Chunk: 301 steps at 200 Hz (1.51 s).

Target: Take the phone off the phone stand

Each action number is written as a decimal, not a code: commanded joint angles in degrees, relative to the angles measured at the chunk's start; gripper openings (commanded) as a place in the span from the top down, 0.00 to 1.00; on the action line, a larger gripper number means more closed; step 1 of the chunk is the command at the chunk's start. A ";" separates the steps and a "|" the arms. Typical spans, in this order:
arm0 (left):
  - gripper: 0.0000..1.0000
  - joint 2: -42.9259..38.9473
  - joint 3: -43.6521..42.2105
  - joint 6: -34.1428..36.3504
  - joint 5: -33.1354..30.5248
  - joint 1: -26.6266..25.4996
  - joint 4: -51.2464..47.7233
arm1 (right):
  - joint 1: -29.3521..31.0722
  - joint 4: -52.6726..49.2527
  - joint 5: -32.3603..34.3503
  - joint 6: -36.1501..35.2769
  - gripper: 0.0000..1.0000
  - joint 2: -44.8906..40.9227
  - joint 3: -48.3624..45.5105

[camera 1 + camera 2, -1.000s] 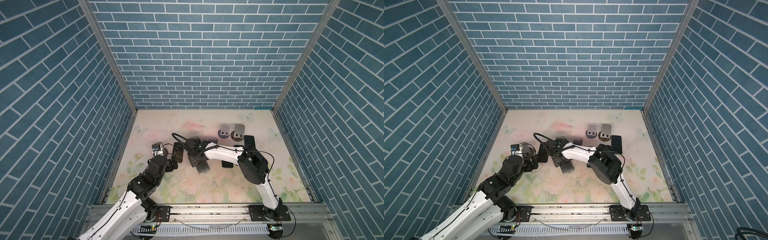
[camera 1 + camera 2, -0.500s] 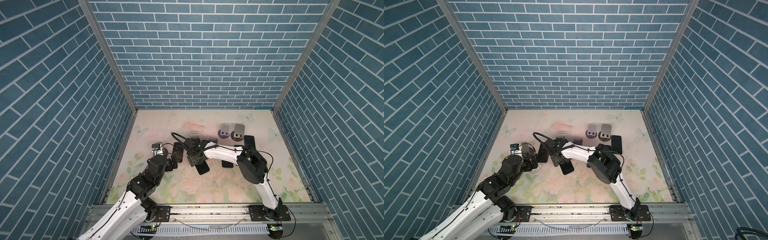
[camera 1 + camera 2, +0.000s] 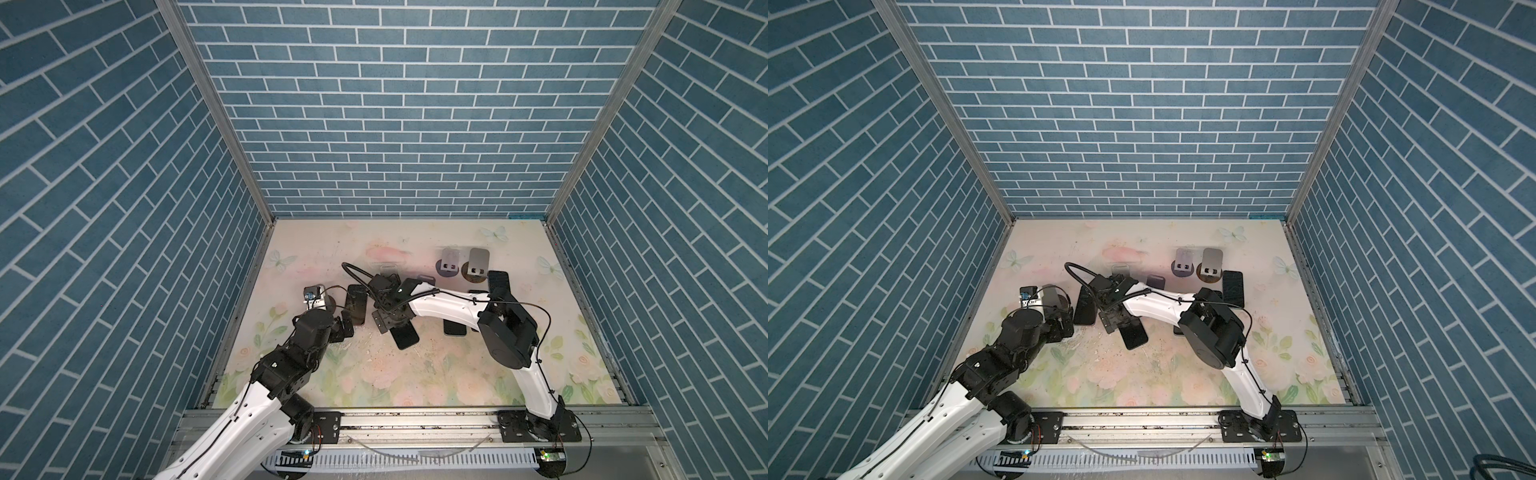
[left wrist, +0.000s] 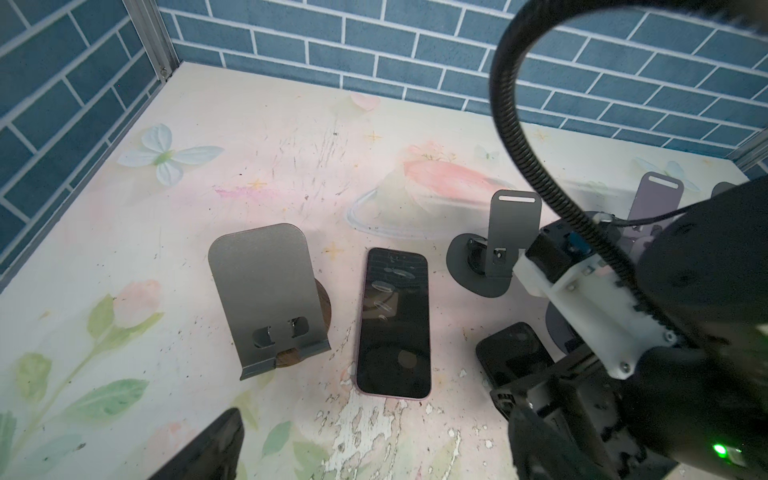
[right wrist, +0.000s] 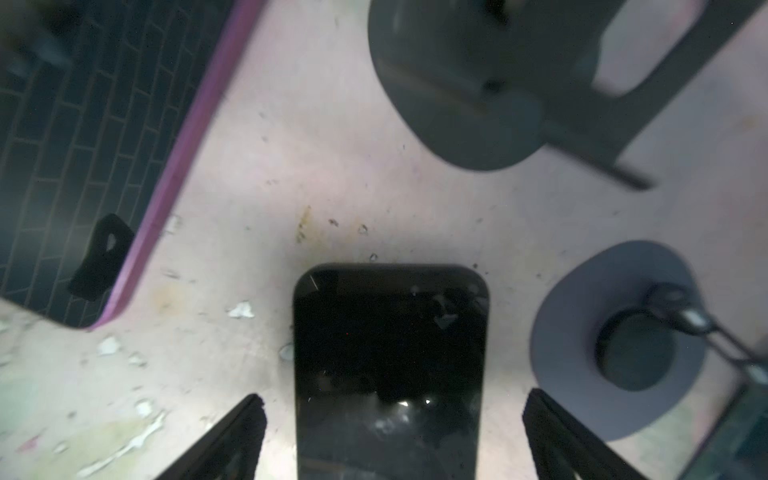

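A black phone (image 5: 390,365) lies flat, screen up, on the flowered table (image 3: 415,374) near the middle, and shows in both top views (image 3: 405,336) (image 3: 1134,336). My right gripper (image 5: 392,399) hangs just over the phone's far end, open, with table showing between each finger and the phone's sides. It reaches in from the right (image 3: 384,322). A dark phone stand (image 5: 457,83) and a purple-grey one (image 5: 619,340) stand empty just beyond. My left gripper (image 4: 380,436) is open and empty, at the left (image 3: 345,328).
A pink-edged phone (image 4: 395,320) lies flat beside an empty grey stand (image 4: 266,291) at the left. Two more empty stands (image 3: 449,262) (image 3: 478,264) stand at the back right. Another black phone (image 3: 1232,286) lies there, and one more (image 3: 455,328) under the right arm.
My right gripper has opened and let go of the black phone, which now rests on the table. The left arm has not moved.
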 commanded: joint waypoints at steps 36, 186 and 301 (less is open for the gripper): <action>0.00 -0.90 2.77 3.68 -3.67 -0.05 -0.94 | -0.80 3.63 6.90 -6.32 0.01 -14.29 -1.50; 0.00 -1.15 1.40 19.02 -32.09 1.03 11.41 | -26.23 15.28 20.95 -9.30 0.01 -53.98 -37.00; 0.00 6.29 -9.04 25.20 -14.08 18.36 30.97 | -50.88 51.50 13.28 -23.28 0.01 -45.18 -57.20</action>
